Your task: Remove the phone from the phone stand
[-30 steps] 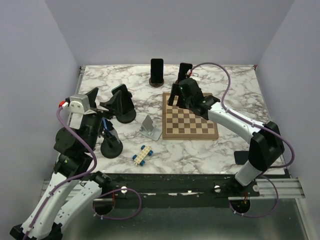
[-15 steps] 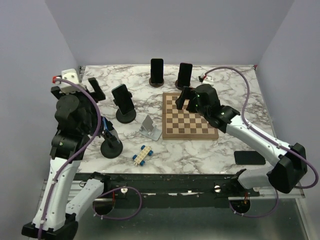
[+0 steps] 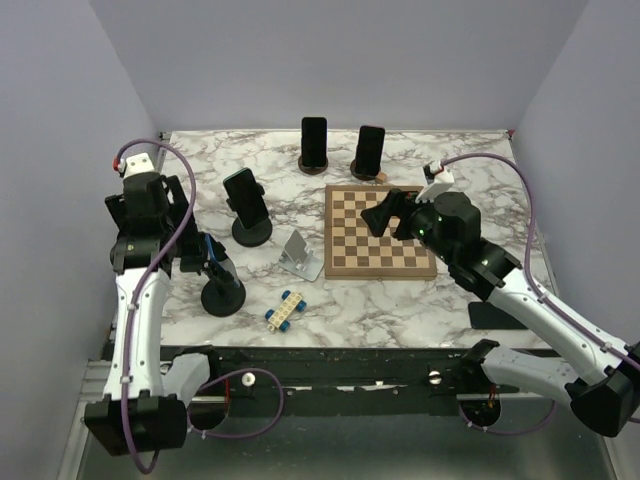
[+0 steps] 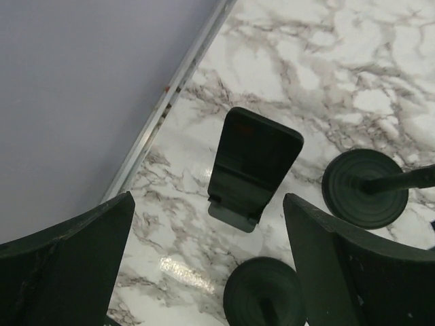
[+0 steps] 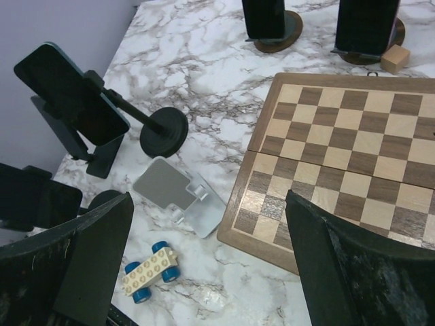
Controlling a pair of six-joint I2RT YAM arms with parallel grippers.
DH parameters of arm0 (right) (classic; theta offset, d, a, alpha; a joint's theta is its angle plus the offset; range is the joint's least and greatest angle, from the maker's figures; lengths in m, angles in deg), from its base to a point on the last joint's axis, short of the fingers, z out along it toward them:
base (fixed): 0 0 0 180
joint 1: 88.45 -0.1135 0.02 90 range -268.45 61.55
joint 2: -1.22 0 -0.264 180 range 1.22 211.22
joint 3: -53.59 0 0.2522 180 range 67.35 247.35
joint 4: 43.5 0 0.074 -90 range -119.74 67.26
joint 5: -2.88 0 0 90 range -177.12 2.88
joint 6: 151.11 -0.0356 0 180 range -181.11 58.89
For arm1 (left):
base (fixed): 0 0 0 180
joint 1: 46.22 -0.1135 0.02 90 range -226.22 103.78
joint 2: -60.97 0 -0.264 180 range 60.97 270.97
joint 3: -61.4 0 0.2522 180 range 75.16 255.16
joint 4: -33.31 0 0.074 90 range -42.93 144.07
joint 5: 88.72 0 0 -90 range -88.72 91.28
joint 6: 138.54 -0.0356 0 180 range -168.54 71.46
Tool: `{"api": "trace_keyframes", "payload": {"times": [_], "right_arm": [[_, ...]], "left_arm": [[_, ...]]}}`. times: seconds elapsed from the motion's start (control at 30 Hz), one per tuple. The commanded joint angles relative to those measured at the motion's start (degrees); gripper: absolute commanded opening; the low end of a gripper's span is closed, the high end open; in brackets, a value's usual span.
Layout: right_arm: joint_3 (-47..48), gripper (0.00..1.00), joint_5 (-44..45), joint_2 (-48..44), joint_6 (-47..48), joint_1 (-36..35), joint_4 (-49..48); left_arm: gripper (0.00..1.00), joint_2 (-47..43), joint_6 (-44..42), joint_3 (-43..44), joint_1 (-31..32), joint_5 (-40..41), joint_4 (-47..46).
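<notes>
Jaws spread wide, holding nothing: left gripper (image 4: 207,198) above phone (image 4: 257,151) on stand (image 4: 231,213) near desk's (image 3: 470,190) left edge, right gripper (image 5: 209,197) above chessboard (image 3: 380,240).

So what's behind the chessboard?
A left phone and a right phone stand upright on round bases, with a small wooden block beside the right one. The phones cover whatever props them up.
</notes>
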Motion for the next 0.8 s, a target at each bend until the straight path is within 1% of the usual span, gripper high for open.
{"api": "trace_keyframes", "payload": {"times": [0.0, 0.1, 0.17, 0.23, 0.3, 0.37, 0.43, 0.47, 0.5, 0.57, 0.63, 0.67, 0.7, 0.77], "right_arm": [[-1.6, 1.0, -5.2, -1.7, 1.7, -0.1, -0.8], [-2.5, 1.0, -6.5, -3.9, 1.5, -0.1, -0.6], [-2.7, 1.0, -6.9, -5.0, 1.7, -0.1, -0.2], [-2.7, 1.0, -7.2, -6.2, 2.0, -0.1, 0.8], [-2.7, 1.0, -7.5, -7.7, 2.7, -0.1, 1.6], [-3.0, 1.0, -7.6, -9.3, 3.7, -0.1, 1.8], [-3.4, 1.0, -8.0, -10.7, 5.0, -0.1, 1.7], [-3.6, 1.0, -8.0, -11.1, 5.7, -0.1, 1.6], [-3.8, 1.0, -8.0, -11.8, 6.3, -0.1, 1.6], [-3.9, 1.0, -8.0, -12.6, 7.3, -0.1, 1.5], [-3.7, 1.0, -8.0, -13.4, 7.3, -0.1, 1.6], [-3.6, 1.0, -9.5, -13.8, 7.3, -0.1, 1.6], [-3.7, 1.0, -10.5, -14.3, 7.3, -0.1, 1.4], [-4.2, 1.0, -11.4, -15.2, 7.4, -0.1, 0.9]], "left_arm": [[0.99, 7.4, 1.7, 7.6, -5.5, -11.6, 7.7], [0.99, 14.0, 0.5, 14.0, -7.3, -18.0, 11.5], [0.99, 16.3, -1.1, 14.4, -7.5, -19.2, 10.7], [0.99, 17.8, -2.7, 14.0, -7.7, -19.3, 9.3], [0.99, 19.0, -6.2, 13.5, -7.8, -20.8, 8.2], [0.99, 19.9, -10.1, 12.0, -7.8, -18.8, 7.2], [0.99, 19.8, -12.4, 9.6, -8.3, -19.9, 5.2], [0.98, 19.3, -12.8, 8.7, -8.3, -20.9, 4.3], [0.98, 18.8, -13.7, 7.6, -8.3, -23.6, 3.1], [0.99, 18.7, -15.6, 5.7, -8.3, -23.9, 2.2], [0.99, 19.4, -17.3, 4.5, -8.3, -21.0, 2.0], [0.99, 19.4, -17.4, 4.1, -8.6, -21.8, 1.7], [0.99, 19.3, -17.4, 3.8, -8.9, -24.8, 1.2], [0.99, 20.3, -17.1, 4.8, -8.9, -25.9, 1.4]]}}
